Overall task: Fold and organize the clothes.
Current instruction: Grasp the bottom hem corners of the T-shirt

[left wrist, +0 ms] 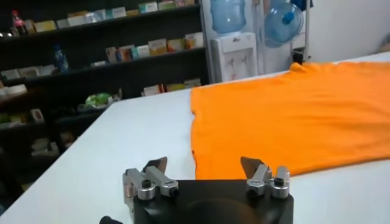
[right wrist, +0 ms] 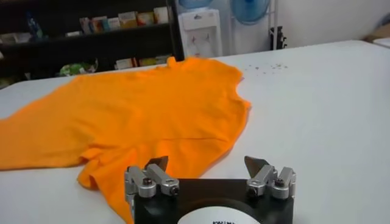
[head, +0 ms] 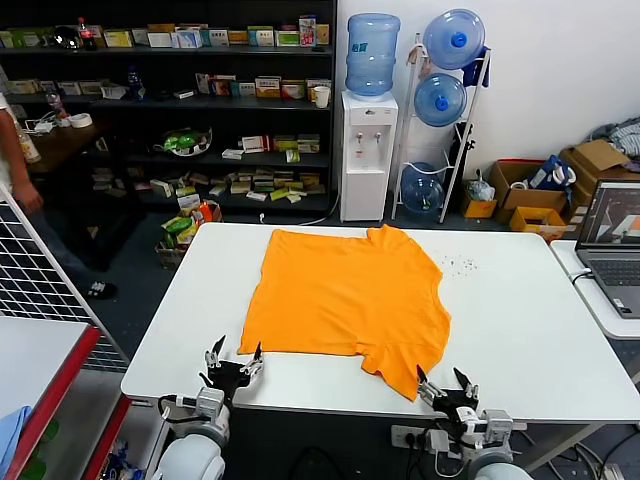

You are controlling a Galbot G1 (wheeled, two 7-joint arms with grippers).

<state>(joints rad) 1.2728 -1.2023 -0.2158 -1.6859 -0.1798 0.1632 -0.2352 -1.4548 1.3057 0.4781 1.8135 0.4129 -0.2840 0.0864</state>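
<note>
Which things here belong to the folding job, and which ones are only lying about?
For the job: orange T-shirt, spread on the white table; left pincer and right pincer, both open at the near edge.
Lying about: laptop, water dispenser, cardboard boxes.

Room's bright, even light from overhead, no glare. Table (head: 520, 330) white, soft shadow only under the shirt (head: 345, 300) edge, just ahead of both sets of open jaws. Wrist views softer; shelves (left wrist: 91, 55) far beyond the jaws are blurry, dim.
</note>
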